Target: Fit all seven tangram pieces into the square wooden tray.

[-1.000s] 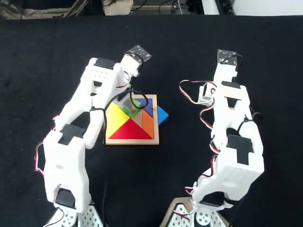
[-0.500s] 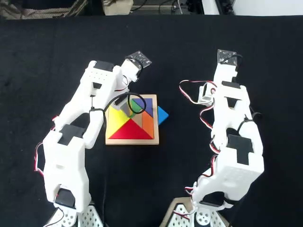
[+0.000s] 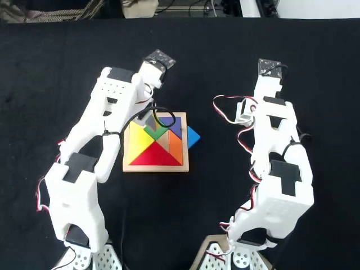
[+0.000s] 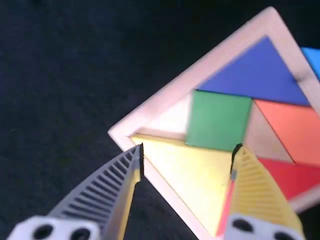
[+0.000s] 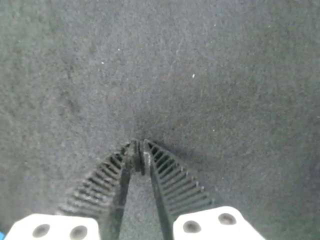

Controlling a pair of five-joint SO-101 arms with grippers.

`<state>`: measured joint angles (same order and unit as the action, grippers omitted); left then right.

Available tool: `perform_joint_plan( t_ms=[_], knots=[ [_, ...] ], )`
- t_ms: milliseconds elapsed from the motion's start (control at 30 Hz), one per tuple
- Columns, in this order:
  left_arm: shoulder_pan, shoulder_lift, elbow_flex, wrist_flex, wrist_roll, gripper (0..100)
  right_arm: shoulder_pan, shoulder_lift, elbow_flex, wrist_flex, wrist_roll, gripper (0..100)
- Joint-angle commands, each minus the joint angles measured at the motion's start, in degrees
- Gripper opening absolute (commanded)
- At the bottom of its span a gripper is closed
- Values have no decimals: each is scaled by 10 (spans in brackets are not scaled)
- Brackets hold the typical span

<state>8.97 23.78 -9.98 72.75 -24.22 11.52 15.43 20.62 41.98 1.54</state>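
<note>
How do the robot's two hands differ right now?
The left hand is open, its fingers spread wide; the right hand is shut, fingertips together. The left hand hangs over a corner of the wooden tray, above the yellow piece; the right hand hangs over bare black table. Both have ribbed fingers, and neither holds anything.

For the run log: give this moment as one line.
left gripper open over tray | right gripper shut over cloth | blue piece outside tray
</note>
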Motion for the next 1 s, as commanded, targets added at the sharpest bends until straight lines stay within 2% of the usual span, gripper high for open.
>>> perform_joint_plan(
  t_ms=[0,167,367,800,967],
  knots=[
    [-49,-30,-12,-63,34,291,1,-27,-17,-4,-2,11],
    [-72,16,14,-152,24,292,1,-27,-17,-4,-2,11],
    [-72,41,7,-148,-19,292,1,-27,-17,-4,-2,11],
    [-73,45,13,-148,-22,292,1,-27,-16,-4,-2,11],
    [-73,91,7,-148,-65,289,1,-27,-13,-4,-2,11]
  ],
)
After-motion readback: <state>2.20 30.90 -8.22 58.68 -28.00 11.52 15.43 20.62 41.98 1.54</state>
